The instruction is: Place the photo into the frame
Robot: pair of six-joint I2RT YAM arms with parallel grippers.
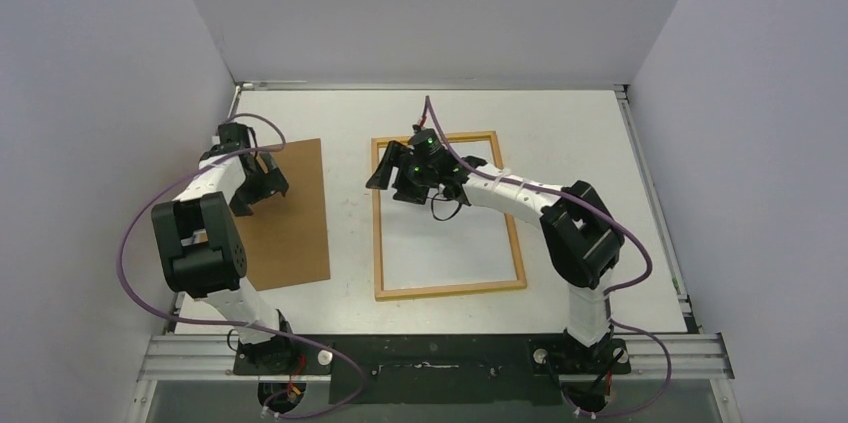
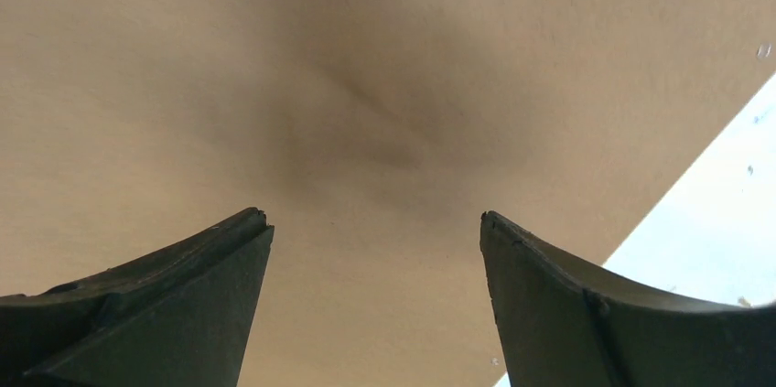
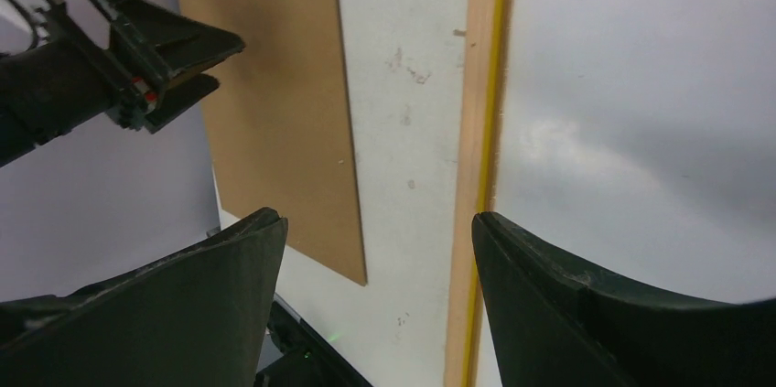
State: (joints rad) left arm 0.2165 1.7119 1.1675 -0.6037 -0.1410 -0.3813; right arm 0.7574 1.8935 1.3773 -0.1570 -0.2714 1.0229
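Frame [image 1: 449, 289]: flat at picture centre, light-wood side up.
Right claw [image 1: 385, 168]: jaws apart, empty, over the frame's upper-left part, left rail below the fingertips.
Left claw [image 1: 262, 183]: jaws apart, empty, over backing board [image 1: 295, 233], picture left.

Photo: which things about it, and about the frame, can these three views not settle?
- The photo: no print shows anywhere; the pale area inside the frame is featureless in top and right wrist views, so blank back or bare table cannot be told.
- Frame's left rail, far end: partly covered by the right gripper in the top view.
- Left wrist view: the backing board fills it, blurred; contact with the left gripper unclear.
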